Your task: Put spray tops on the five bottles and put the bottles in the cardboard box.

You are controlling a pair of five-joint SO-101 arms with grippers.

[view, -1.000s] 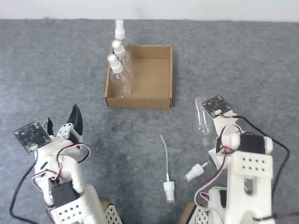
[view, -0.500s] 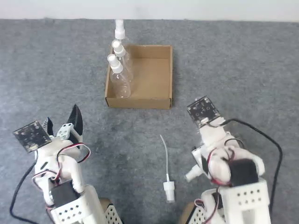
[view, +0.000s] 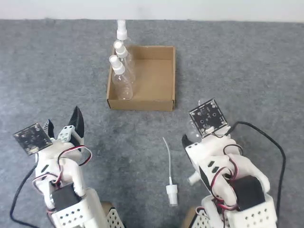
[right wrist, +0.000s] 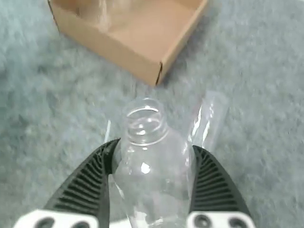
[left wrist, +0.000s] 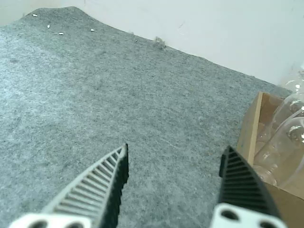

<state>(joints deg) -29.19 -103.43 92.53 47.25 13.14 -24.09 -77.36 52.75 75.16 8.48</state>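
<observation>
Felt, grey and fuzzy, covers the tabletop (view: 247,66), which ends at a white wall (left wrist: 228,28) on the far side. A shallow brown cardboard box (view: 140,104) with plain walls sits open in the middle, toward that wall. Three clear plastic bottles with white spray tops (view: 121,80) line its left inner wall. The farthest one's top shows past the back corner, and I cannot tell whether its base stands inside.

The right pincer (right wrist: 155,146) pinches a clear, open-necked plastic bottle (right wrist: 152,161) by its shoulders, one black ribbed finger on each side. The bottle's mouth points toward the near corner of the box, with bare felt between the two. A clear glossy strip (right wrist: 209,116) lies on the felt just beyond the bottle; what it is I cannot tell.

A loose white spray top with a long thin dip tube (view: 171,192) lies on the felt just left of the right arm, its tube pointing toward the box. A second white spray top (view: 194,179) lies beside it, partly hidden under that arm.

The left pincer (left wrist: 176,148) is spread wide above bare felt, well apart from the box, whose left wall and bottles sit off to one side of it.
</observation>
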